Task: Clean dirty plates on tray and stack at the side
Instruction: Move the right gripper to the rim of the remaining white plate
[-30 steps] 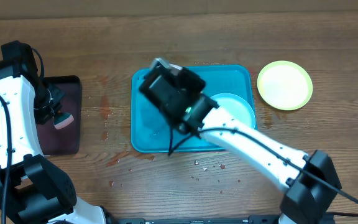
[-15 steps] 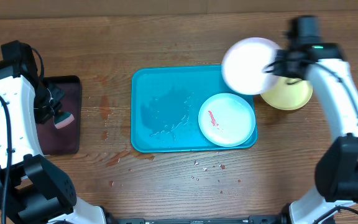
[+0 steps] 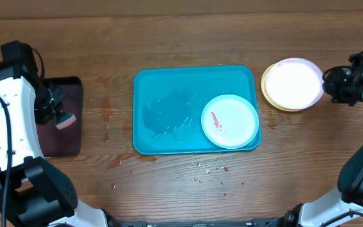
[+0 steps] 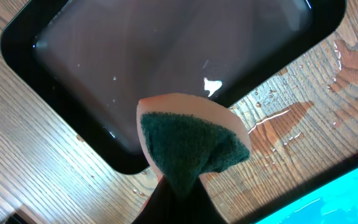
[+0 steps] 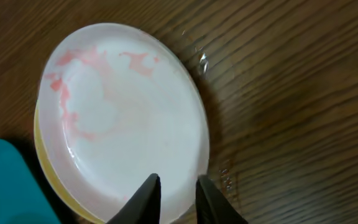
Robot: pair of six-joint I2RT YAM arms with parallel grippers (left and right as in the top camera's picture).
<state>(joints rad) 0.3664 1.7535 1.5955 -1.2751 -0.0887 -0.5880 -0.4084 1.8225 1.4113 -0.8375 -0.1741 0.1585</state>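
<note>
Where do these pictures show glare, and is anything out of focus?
Left wrist: white glint on the wet black tray, sponge sharp. Right wrist: small glint on the table, plate sharp. Overhead: even light, faint sheen on the teal tray.

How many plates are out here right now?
3. One red-smeared plate lies in the teal tray, at its right. A pink-stained white plate sits on a yellow-green plate, right of the tray. More could hide beneath that stack.

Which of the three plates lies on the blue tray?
The pale mint plate with a red streak, at the tray's right end. The white plate rests on the yellow plate beside it.
</note>
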